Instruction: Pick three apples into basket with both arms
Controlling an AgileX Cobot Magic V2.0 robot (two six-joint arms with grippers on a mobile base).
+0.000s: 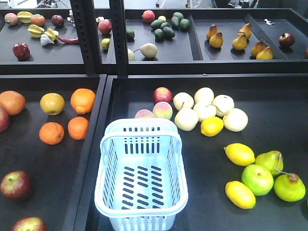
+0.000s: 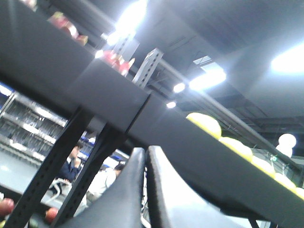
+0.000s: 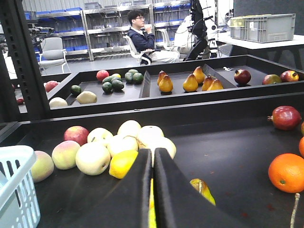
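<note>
The pale blue basket [image 1: 139,178] stands empty at the front centre of the dark tray; its corner [image 3: 14,190] shows at the left of the right wrist view. Two dark red apples [image 1: 16,185] [image 1: 29,224] lie in the front left tray. A third red apple [image 1: 162,95] [image 3: 76,134] sits behind the basket beside two peaches. Neither arm shows in the front view. My left gripper [image 2: 145,149] is shut and empty, pointing up at a tray's edge. My right gripper [image 3: 152,151] is shut and empty, low over the tray floor, aimed at the pale fruit pile.
Oranges [image 1: 83,100] fill the left tray. White pears [image 1: 204,109], lemons [image 1: 239,154] and green fruit [image 1: 257,179] lie right of the basket. A black post [image 1: 86,36] and a divider [image 1: 98,130] split the trays. Another red apple [image 3: 285,117] and an orange [image 3: 287,172] lie right.
</note>
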